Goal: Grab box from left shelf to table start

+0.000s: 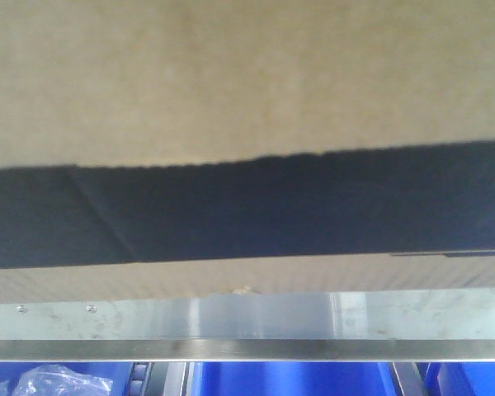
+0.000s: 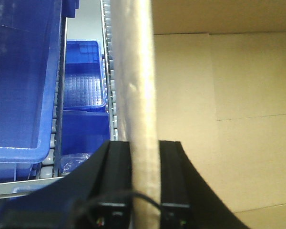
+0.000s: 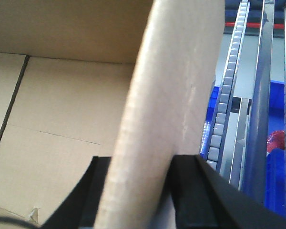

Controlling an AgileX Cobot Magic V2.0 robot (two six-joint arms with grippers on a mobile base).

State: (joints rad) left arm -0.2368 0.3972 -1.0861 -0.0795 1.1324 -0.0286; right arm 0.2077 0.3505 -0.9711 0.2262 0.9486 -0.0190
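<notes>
Side walls of the large tan corrugated cardboard box [image 1: 247,82] stand pinched, one in the left pincer [image 2: 144,150], one in the right pincer [image 3: 140,167]; its long axis runs crosswise between them, just above the brushed, silver-railed metal left shelf [image 1: 247,318].

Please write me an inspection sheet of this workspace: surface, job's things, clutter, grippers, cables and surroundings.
Surface: table not in view; the left shelf shows its silver front rail with small screws.
Job's things: box, tan cardboard with a black panel, fills the front view above that rail; the inside that shows is bare.
Clutter: clear plastic bag below the rail; red object, too blurred to name.
Grippers: left gripper and right gripper each clamp one side wall of the box.
Cables: thin black cable crosses the wall at the left gripper.
Surroundings: blue bins, roller tracks.
</notes>
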